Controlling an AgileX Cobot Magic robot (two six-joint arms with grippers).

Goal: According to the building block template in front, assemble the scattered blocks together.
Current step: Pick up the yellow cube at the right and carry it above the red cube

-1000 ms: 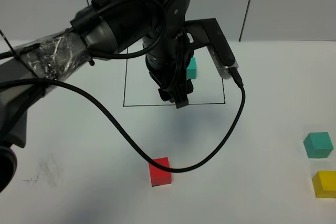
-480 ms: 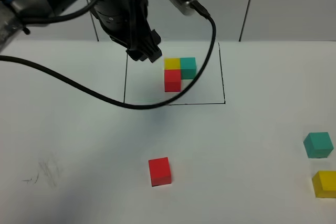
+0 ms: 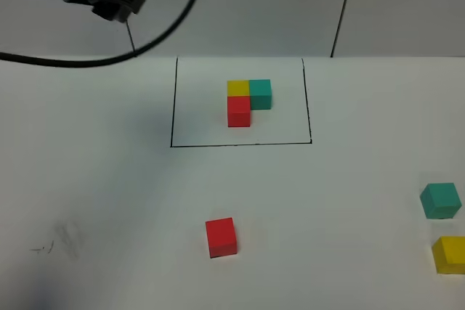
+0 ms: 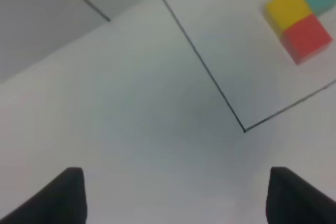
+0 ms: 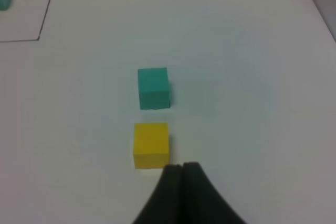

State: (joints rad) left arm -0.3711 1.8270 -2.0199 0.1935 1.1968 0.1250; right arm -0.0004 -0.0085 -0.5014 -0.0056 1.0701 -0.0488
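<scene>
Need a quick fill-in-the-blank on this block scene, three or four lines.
In the building block template, the cube joining red and teal is ___. The loose cube nearest the black outline is ___. The right gripper, held above the table, is ___. The left gripper is ___.
Missing: yellow; red; shut; open.

One framed template; loose: one red block, one teal block, one yellow block.
</scene>
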